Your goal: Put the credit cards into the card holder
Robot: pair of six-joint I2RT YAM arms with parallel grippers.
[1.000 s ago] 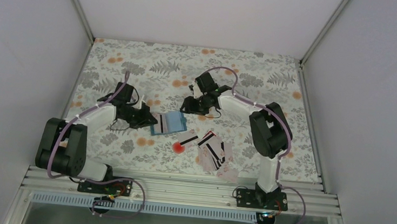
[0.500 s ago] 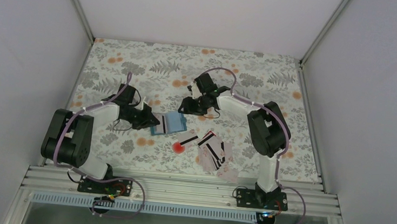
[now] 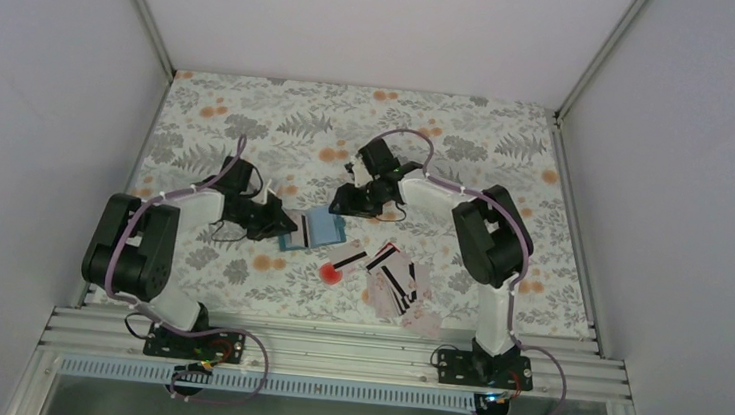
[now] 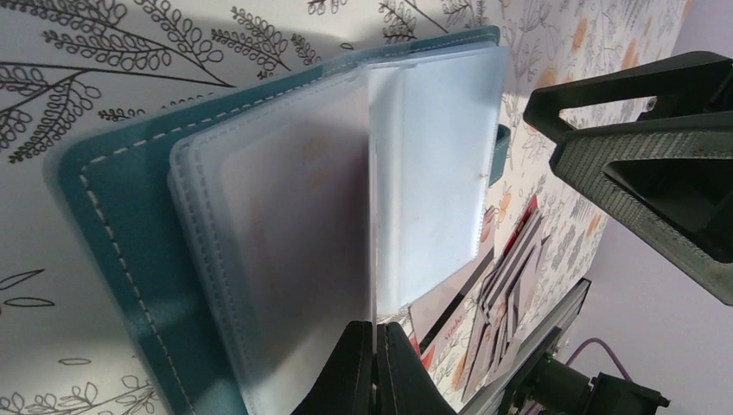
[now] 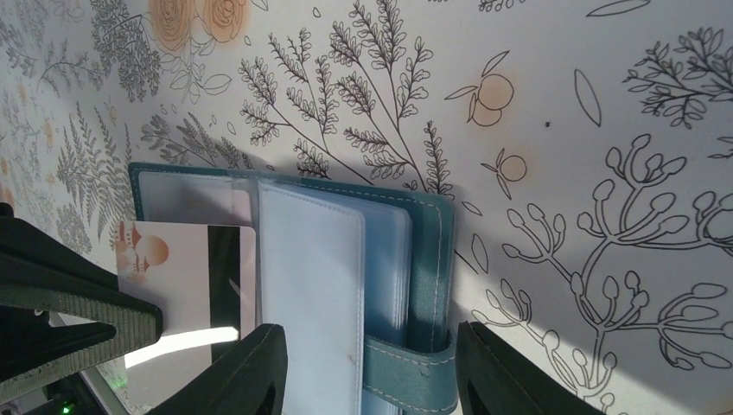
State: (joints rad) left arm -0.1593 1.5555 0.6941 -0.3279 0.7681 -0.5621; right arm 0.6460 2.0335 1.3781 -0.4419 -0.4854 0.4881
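A small blue-green folding card holder (image 3: 313, 229) with clear plastic pockets lies open near the middle of the surface (image 3: 251, 117), a white cloth printed with leaves and orange flowers. The left fingers (image 4: 350, 372) are pressed together on a thin pale card (image 5: 181, 268) with a black stripe, pinching it by one end. This card is over the side of the holder nearest the left arm, and its free end meets the clear pockets. I cannot tell if it is inside a pocket. The right fingers (image 5: 251, 372) are about half open. They are at the other side of the holder, with the little closing tab (image 5: 406, 359) in the gap between them. I cannot tell if they touch the holder. More thin plastic cards (image 3: 395, 282), pale with black stripes, lie in a loose, messy pile closer to the near edge, to the right of the holder. A round red spot (image 3: 331, 273) sits just beside the pile, on its left
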